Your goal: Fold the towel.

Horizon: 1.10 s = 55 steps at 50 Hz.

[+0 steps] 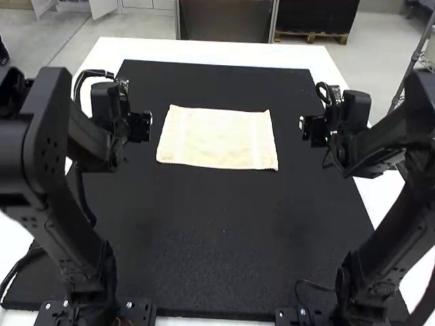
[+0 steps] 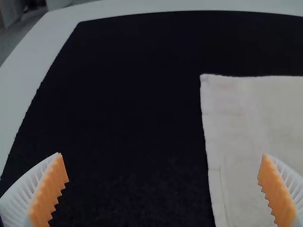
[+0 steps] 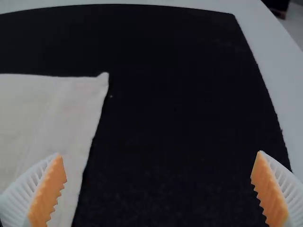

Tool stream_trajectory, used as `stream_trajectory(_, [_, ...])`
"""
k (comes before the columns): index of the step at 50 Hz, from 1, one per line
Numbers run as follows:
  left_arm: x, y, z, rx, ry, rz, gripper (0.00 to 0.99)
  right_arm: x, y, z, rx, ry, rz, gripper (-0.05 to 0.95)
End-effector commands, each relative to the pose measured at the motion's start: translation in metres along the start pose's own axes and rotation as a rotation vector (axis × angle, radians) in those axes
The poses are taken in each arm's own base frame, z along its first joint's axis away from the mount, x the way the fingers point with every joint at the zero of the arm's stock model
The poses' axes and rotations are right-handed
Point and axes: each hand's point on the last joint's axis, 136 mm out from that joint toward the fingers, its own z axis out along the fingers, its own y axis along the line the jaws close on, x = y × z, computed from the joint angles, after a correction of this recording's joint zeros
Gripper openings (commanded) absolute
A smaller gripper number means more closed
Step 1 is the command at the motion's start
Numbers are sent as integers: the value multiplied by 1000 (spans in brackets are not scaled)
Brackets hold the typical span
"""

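Observation:
A cream towel (image 1: pixel 217 138) lies flat as a wide rectangle on the black mat; whether it is one layer or more I cannot tell. My left gripper (image 1: pixel 141 127) is held above the mat, just left of the towel. My right gripper (image 1: pixel 309 129) hangs above the mat, a little right of it. In the left wrist view the towel (image 2: pixel 255 127) shows one side edge and a corner, and the left gripper (image 2: pixel 163 189) is open, holding nothing. In the right wrist view the towel (image 3: pixel 52 113) shows its opposite side, and the right gripper (image 3: pixel 158 189) stands wide open, its fingers apart and unloaded.
The black mat (image 1: pixel 224 231) covers most of the white table (image 1: pixel 204 51), whose far edge runs behind it. Thin cables run along both arms. The arm bases stand at the near edge, left and right.

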Motion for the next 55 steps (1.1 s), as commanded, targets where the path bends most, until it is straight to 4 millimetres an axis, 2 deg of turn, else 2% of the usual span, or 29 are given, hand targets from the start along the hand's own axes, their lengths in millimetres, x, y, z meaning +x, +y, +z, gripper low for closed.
stream_trajectory(1, [-17,-6,15,50,-10,11,944,-17,19,10,-94,-26,1,902])
stream_trajectory(12, [-20,0,32,61,23,-2,944,-16,25,33,-125,32,11,902])
stream_trajectory(18, [-26,-6,41,93,32,-4,943,-14,32,47,-142,47,9,902])
stream_trajectory(28, [-18,-18,56,169,100,-14,939,0,38,69,-164,94,19,902])
stream_trajectory(41, [5,-23,80,213,209,8,934,17,42,98,-177,143,23,902])
stream_trajectory(51, [0,-21,99,210,205,6,934,15,55,111,-201,138,12,903])
stream_trajectory(55, [0,-28,104,223,209,11,934,13,60,115,-209,134,16,905])
